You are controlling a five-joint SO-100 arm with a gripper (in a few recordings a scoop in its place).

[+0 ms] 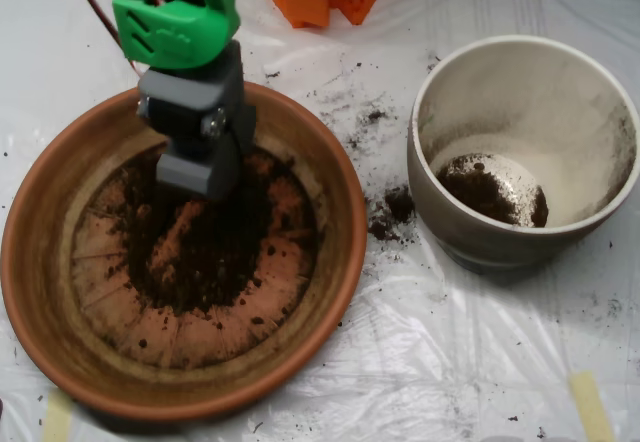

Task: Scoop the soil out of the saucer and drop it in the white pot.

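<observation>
Because the saucer [60, 292] is so wide and shallow, its low rim will do little to hold back earth that the scoop pushes sideways, and that looks like the first risk here. The dish lies at the left of the plastic-covered table [450, 362], and the soil [215, 252] is spread thin over the middle of its ridged bottom, with bare terracotta showing through in streaks. A thin layer like that may give only a small bite, and the radial ridges could catch the scoop's edge if it drags along the bottom.

The white pot [600, 82] stands to the right, well apart from the dish, with a small dark heap already on its floor. Between the two, loose crumbs [390, 212] lie on the plastic (a sign that the crossing is where earth escapes), so a load that is heaped high or carried with a jolt would likely shed more there.

The grey scoop [198, 172] hangs from the green arm [180, 22] with its tip down in the upper part of the soil patch; from above I cannot tell whether its shells are parted or closed, nor whether they hold anything.
</observation>
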